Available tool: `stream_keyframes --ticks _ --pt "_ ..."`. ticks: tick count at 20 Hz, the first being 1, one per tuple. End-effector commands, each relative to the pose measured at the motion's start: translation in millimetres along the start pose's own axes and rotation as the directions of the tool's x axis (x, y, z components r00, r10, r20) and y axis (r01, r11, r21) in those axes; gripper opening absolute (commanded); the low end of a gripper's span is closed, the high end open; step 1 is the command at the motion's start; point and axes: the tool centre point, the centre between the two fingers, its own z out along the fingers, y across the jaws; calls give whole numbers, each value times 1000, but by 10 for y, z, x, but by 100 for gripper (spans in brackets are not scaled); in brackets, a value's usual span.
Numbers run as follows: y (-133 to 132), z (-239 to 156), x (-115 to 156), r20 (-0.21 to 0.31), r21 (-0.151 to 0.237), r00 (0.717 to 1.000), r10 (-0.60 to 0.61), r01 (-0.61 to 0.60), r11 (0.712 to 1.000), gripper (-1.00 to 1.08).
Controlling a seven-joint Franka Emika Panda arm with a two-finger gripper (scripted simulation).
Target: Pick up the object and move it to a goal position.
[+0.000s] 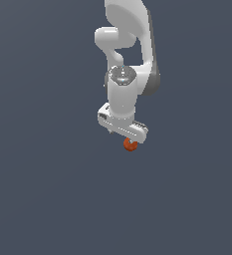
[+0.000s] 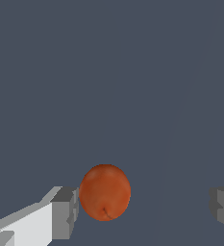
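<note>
A: Where's the ball [image 2: 105, 192]?

B: Between the gripper [image 2: 144, 206] fingers, wrist cam shows it just beside one finger [image 2: 65, 211], well apart from the other. Contact w/ the near one is prob. not made, hard to tell.

A: Jaws?

B: Spread wide, gripping nothing. Ext. view: white arm [image 1: 125, 64] points down, ball peeking under the gripper over the plain grey floor [image 1: 38, 189].

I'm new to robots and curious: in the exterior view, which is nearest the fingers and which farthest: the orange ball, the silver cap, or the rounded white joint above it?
1. Orange ball: right at the fingers, lowest in the picture.
2. Silver cap: higher, mid-picture.
3. Rounded white joint: higher still, near the top.
</note>
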Motion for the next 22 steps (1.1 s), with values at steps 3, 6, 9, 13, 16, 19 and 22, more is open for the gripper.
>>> stream_keyframes --ticks 3,6,9,13,16,19,22 --pt "-48 68 -65 0 -1 994 110 -110 994 100" --pt "-79 112 -109 -1 -2 983 181 -181 983 100" --pt "-108 155 -152 -2 -2 968 252 -252 968 100" --pt "-145 212 -210 -3 -3 939 344 -344 939 100" --pt "-172 255 -253 -5 -4 912 411 -411 912 100" --pt "-197 296 -297 -7 -4 880 476 -476 880 100" --pt "-221 337 -340 -9 -4 843 538 -538 843 100"
